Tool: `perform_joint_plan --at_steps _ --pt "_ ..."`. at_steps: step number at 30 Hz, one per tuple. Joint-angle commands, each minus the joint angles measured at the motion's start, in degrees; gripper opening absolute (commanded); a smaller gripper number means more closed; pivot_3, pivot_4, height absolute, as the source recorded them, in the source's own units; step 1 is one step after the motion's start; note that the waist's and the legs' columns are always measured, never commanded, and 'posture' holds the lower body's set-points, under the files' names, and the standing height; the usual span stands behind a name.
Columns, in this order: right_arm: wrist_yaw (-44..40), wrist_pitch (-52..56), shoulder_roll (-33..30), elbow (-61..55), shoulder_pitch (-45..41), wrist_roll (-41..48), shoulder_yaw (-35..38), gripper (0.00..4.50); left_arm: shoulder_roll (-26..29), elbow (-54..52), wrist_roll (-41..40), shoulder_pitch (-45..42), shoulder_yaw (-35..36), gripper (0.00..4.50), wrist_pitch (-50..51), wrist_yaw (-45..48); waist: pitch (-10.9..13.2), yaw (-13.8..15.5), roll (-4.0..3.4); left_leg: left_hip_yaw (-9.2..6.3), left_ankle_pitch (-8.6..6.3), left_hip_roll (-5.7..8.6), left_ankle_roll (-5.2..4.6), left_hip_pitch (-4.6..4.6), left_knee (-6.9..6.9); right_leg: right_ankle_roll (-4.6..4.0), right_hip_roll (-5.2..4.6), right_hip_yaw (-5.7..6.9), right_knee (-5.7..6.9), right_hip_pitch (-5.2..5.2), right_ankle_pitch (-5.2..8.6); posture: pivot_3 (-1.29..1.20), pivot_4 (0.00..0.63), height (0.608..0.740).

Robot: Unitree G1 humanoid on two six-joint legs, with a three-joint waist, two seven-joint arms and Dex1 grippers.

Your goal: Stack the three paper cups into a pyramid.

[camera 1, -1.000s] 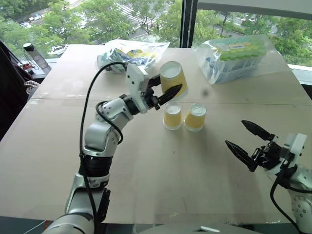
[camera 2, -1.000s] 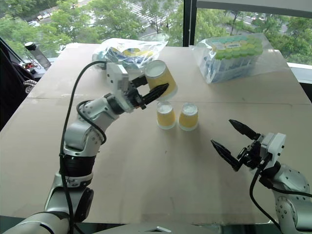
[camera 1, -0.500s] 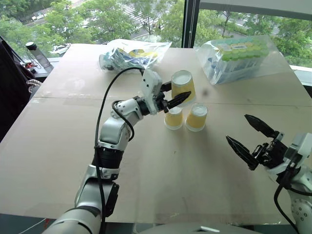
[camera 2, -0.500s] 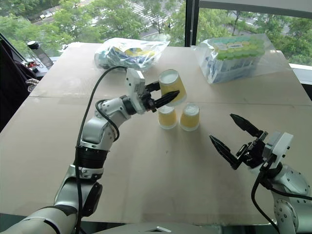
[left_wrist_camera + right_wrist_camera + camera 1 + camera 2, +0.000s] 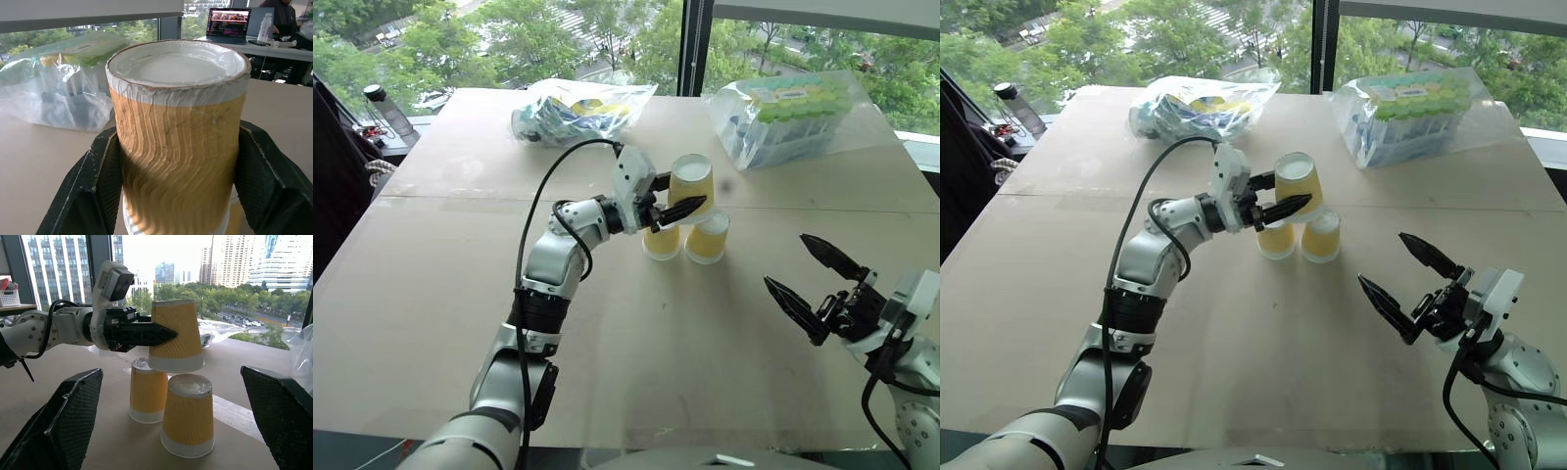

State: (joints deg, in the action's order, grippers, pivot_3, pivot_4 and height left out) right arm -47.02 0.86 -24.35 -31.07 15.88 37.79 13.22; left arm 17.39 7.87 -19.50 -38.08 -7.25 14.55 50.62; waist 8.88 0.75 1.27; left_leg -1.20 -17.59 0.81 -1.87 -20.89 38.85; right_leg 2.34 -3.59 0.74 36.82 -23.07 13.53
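Head views: left gripper is clamped on an upside-down yellow-orange ribbed paper cup with white base, now lower and further right than a second ago, directly above the two matching base cups. Those two, left base cup and right base cup, sit inverted just beside each other on the tan cardboard-covered table, unmoved. Held cup was tilted earlier; now close to upright. Right gripper hangs near the table's right edge, fingers spread wide, nothing in them, same place as before. Two clear plastic bags of packaged goods at the far edge, unchanged.

Left wrist view: black fingers press both sides of the held cup, white base up.

Right wrist view: held cup's rim is at the base cups' tops; cannot tell whether it touches them.
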Motion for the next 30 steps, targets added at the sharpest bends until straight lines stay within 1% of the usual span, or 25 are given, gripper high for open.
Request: perform_joint_plan --at_steps 1,2,3,5,6,12,16,23,27,29,30 --pt "-0.1 -1.5 -0.1 -1.5 -0.4 0.4 0.7 4.5 0.1 -0.9 0.1 -0.7 0.2 2.58 -1.0 1.1 0.0 0.0 0.0 0.0 0.0 0.0 0.0 0.0 0.0 0.0 0.0 0.0 0.0 0.0 0.0 0.0 0.15 0.74" --pt "-0.1 -1.5 -0.1 -1.4 -0.5 0.4 0.7 4.5 0.1 -0.9 0.2 -0.7 0.3 2.58 -1.0 1.1 0.0 0.0 0.0 0.0 -0.01 0.0 -0.01 0.0 0.0 0.0 0.0 0.0 0.01 0.0 0.0 0.0 0.15 0.74" --pt "-0.1 -1.5 -0.1 -1.3 -0.6 0.3 0.6 4.5 0.1 -1.0 0.4 -0.6 0.3 3.54 -1.0 1.1 0.0 0.0 0.0 0.0 -0.01 0.0 -0.02 0.0 0.01 0.0 0.0 0.0 0.01 0.0 0.0 0.0 0.15 0.74" --pt "-0.1 -1.5 -0.1 -1.2 -0.8 0.3 0.6 4.5 0.2 -1.1 0.7 -0.5 0.3 4.27 -1.1 1.0 0.0 0.0 0.0 0.0 -0.01 0.0 -0.02 0.0 0.01 0.0 0.0 0.0 0.01 0.0 0.0 0.0 0.15 0.74" --pt "-0.1 -1.6 -0.1 -1.1 -0.8 0.3 0.5 4.5 0.3 -1.3 0.8 -0.5 0.3 4.45 -1.1 0.9 0.0 0.0 0.0 0.0 0.0 0.0 -0.01 0.0 0.01 0.0 0.0 0.0 0.01 0.0 0.0 0.0 0.15 0.74" --pt "-0.5 -1.6 -0.1 -0.5 -1.0 0.3 0.5 4.5 0.9 -3.2 0.1 0.4 1.2 4.45 -0.4 0.8 0.0 0.0 0.0 0.0 0.0 0.0 -0.01 0.0 0.01 0.0 0.0 0.0 0.01 0.0 0.0 0.0 0.15 0.74" --pt "-0.8 -1.7 -0.1 -0.5 -0.5 0.2 0.4 4.5 1.7 -7.1 -1.1 1.8 1.7 4.45 0.8 0.7 0.0 0.0 0.0 -0.01 0.0 -0.01 0.0 0.0 0.01 0.0 -0.01 -0.01 0.01 0.0 0.0 0.0 0.15 0.74" --pt "-2.9 -2.2 -0.7 1.0 0.1 -0.3 0.2 4.5 5.9 -15.3 -3.2 5.2 3.4 4.45 3.7 0.8 0.0 0.0 0.0 -0.06 0.0 -0.01 0.0 -0.01 0.02 0.0 -0.02 -0.07 0.01 0.0 0.0 0.0 0.15 0.74" --pt "-4.0 -2.5 -1.3 2.9 0.6 -1.2 0.4 4.5 8.7 -23.3 -8.1 11.0 6.7 4.45 7.7 0.6 0.0 -0.2 -0.02 -0.07 0.0 -0.02 0.0 0.01 0.01 0.0 -0.03 -0.16 0.0 0.0 0.0 0.0 0.15 0.74" --pt "-5.3 -3.5 -2.0 6.0 0.9 -3.0 0.4 4.5 12.1 -30.0 -9.8 20.4 7.7 4.45 10.2 1.3 0.0 -0.5 -0.05 -0.1 0.0 -0.03 0.01 0.0 0.01 0.0 -0.1 -0.19 0.0 0.0 0.0 0.0 0.15 0.74" --pt "-5.3 -3.8 -2.6 7.9 0.9 -4.7 0.3 4.5 14.0 -32.5 -8.5 25.4 7.5 4.45 10.0 1.4 0.0 -0.5 -0.11 -0.11 0.0 -0.04 0.02 0.04 0.0 0.0 -0.18 -0.3 -0.02 -0.01 0.0 0.0 0.15 0.74"
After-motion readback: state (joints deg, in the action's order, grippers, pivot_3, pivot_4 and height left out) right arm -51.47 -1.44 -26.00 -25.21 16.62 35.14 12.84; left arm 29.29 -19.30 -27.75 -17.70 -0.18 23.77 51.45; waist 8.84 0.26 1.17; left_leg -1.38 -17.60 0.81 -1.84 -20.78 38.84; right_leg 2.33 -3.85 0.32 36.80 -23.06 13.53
